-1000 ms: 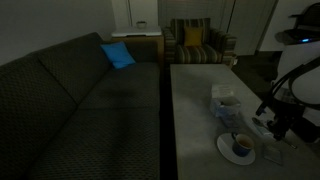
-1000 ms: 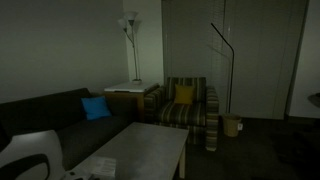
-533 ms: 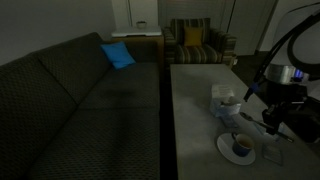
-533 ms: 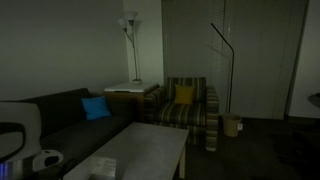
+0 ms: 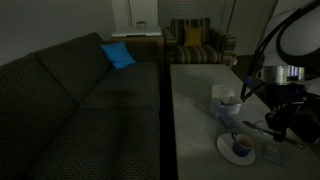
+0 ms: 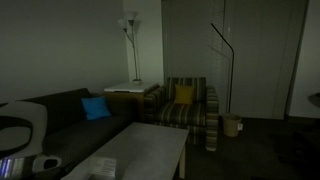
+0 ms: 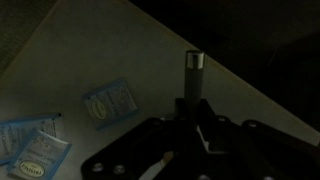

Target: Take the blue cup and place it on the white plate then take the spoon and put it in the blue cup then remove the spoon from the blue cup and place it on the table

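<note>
Pincer (image 5: 274, 124): closed, apparently nipping the thin spoon (image 5: 256, 126), raised above the desk (image 5: 195, 100). Blue cup (image 5: 241, 147): on the white plate (image 5: 225, 151), just below and beside it. Risk: the slim handle slips, or the spoon tip knocks the cup's rim and tips it.

In an exterior view a high camera looks down the table (image 5: 195, 95) toward the armchair (image 5: 196, 42), sofa (image 5: 80, 100) alongside, in an exterior view a low, farther one faces the same armchair (image 6: 185, 105) over the table (image 6: 150, 150), and the wrist view peers closely onto the table (image 7: 100, 50).
</note>
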Tool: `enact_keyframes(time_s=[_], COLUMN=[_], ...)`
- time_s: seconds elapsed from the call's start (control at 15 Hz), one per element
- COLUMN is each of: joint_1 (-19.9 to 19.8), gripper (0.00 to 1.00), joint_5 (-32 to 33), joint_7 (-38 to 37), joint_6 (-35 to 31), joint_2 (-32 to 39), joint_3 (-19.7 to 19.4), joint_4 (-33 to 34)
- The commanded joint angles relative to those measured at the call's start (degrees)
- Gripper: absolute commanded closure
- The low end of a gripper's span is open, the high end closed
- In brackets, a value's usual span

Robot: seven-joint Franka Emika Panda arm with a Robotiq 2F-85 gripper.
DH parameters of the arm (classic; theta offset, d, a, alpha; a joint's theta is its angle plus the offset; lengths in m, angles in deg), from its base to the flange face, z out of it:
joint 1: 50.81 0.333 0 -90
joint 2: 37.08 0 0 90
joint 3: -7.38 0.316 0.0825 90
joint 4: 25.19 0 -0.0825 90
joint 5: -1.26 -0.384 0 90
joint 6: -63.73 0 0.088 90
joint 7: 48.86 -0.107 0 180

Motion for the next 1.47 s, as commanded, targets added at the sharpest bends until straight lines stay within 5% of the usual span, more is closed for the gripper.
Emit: enact_keyframes(time_s=[0.0, 0.33, 1.4], joint_1=[1.9, 4.4, 4.7], gripper=[0.96, 0.96, 0.96], joint_5=[0.0, 1.4, 1.0], joint_7=[0.1, 0.0, 1.1], joint_6=[10.4, 19.1, 11.5], joint_2=[2.2, 5.7, 15.5], joint_3=[-0.6, -1.1, -1.1], joint_4=[6.1, 14.8, 22.9])
